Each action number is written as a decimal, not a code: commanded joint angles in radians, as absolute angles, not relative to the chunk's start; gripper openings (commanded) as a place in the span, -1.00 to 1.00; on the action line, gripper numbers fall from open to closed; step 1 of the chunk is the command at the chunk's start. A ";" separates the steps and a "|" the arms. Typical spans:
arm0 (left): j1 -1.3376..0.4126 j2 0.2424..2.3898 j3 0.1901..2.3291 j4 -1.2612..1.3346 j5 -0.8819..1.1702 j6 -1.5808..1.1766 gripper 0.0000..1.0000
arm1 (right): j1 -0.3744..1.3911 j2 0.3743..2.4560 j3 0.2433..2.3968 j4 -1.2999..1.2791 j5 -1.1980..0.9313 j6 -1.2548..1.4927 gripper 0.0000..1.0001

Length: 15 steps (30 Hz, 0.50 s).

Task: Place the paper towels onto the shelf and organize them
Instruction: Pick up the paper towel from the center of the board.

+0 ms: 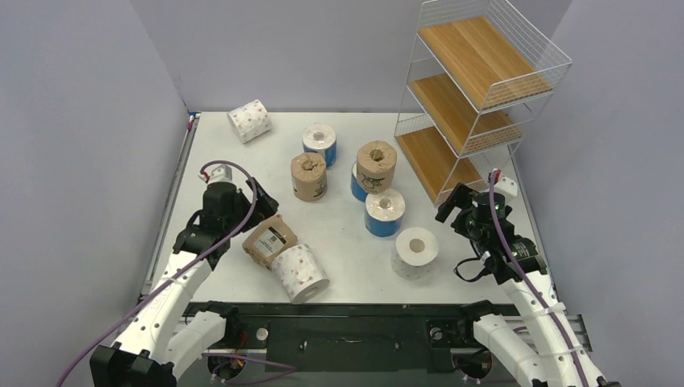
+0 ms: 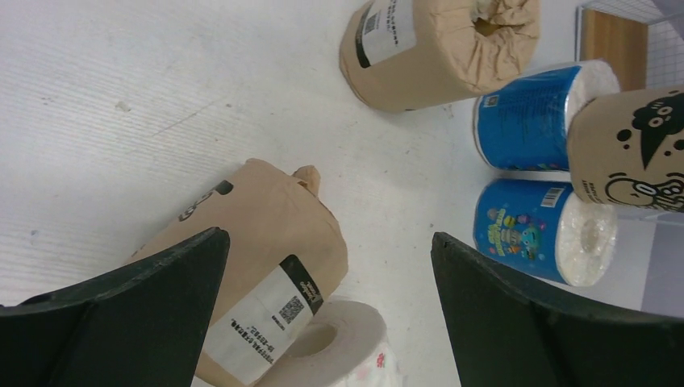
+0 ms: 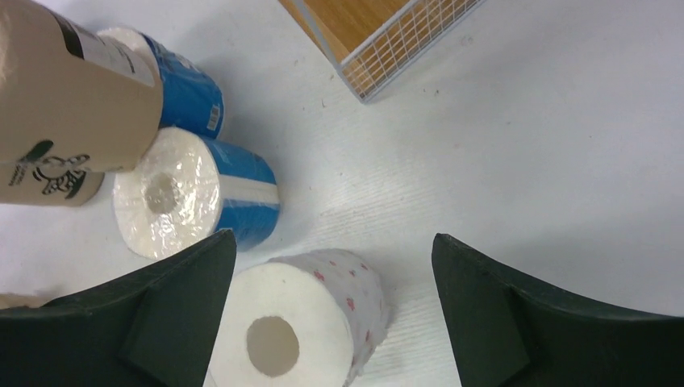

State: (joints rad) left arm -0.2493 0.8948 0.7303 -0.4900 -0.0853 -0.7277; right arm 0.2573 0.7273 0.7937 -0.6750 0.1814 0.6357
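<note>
Desk (image 1: 343, 242): white, carries every roll. Far left: dotted roll (image 1: 248, 121) on its side. Near left: lying kraft roll (image 1: 269, 240), touching a second dotted roll (image 1: 299, 272), also lying. Centre: upright kraft roll (image 1: 309, 176), blue roll (image 1: 319, 143) just behind it. Right of these: stacked kraft roll (image 1: 376, 165) atop a lower blue roll (image 1: 356, 184), front blue roll (image 1: 385, 211) just beside. Near right: standing dotted roll (image 1: 415, 251). Far right: shelf (image 1: 476, 89), three wooden boards in white wire, apart from all rolls.

Left tool (image 2: 328, 238): fingers spread wide, hangs tilted over the lying kraft roll. Right tool (image 3: 332, 235): spread wide too, hovers just right of the standing dotted roll, near the shelf's lowest board.

Wrappers: kraft with printed labels, glossy blue, white with pink dots.
</note>
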 commanded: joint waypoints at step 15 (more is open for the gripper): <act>-0.276 0.860 0.700 -0.271 0.043 -0.746 0.93 | 0.571 0.827 0.772 -0.823 0.246 0.695 0.65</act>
